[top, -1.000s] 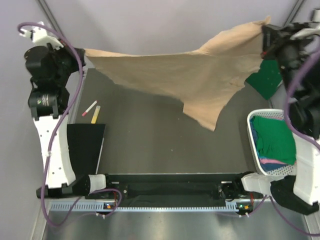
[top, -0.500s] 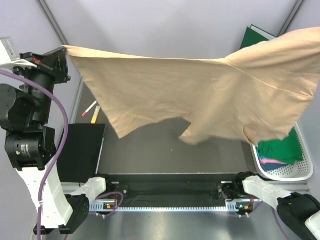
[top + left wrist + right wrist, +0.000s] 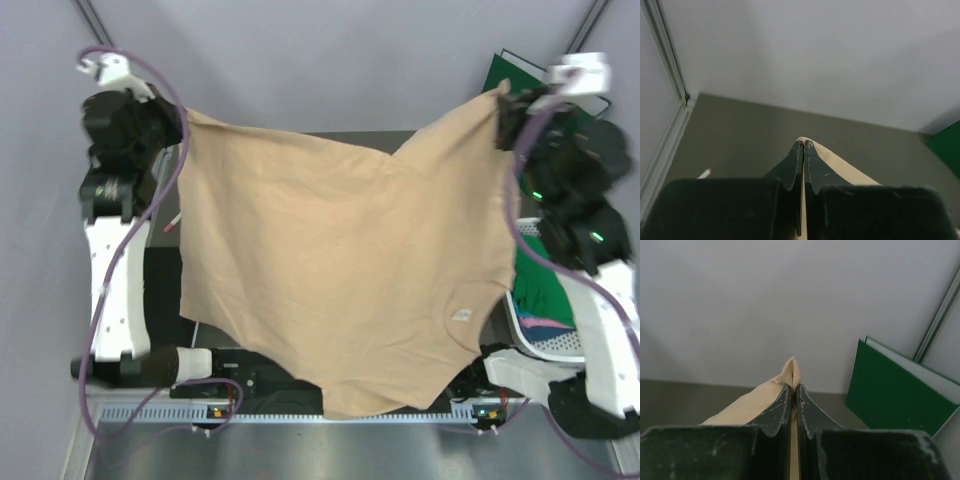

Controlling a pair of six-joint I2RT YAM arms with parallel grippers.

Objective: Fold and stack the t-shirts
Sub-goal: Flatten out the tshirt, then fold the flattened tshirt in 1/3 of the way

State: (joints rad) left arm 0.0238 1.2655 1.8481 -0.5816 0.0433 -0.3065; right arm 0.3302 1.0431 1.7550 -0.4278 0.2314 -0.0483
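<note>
Above the counter (image 3: pixel 765 125): left hand (image 3: pixel 180 124) and right hand (image 3: pixel 503 106) clamp the peach t-shirt (image 3: pixel 340 280) by its corners; it now hangs spread instead of twisted, probably ready to lay flat.

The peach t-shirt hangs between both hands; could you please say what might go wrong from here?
The left hand and right hand each pinch only a small corner of the peach t-shirt, so it may slip free. Its low hem looks to hang over the arm bases, where it could snag when lowered.

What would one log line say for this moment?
left jaws shut on peach t-shirt | right jaws same | shirt hangs spread
</note>
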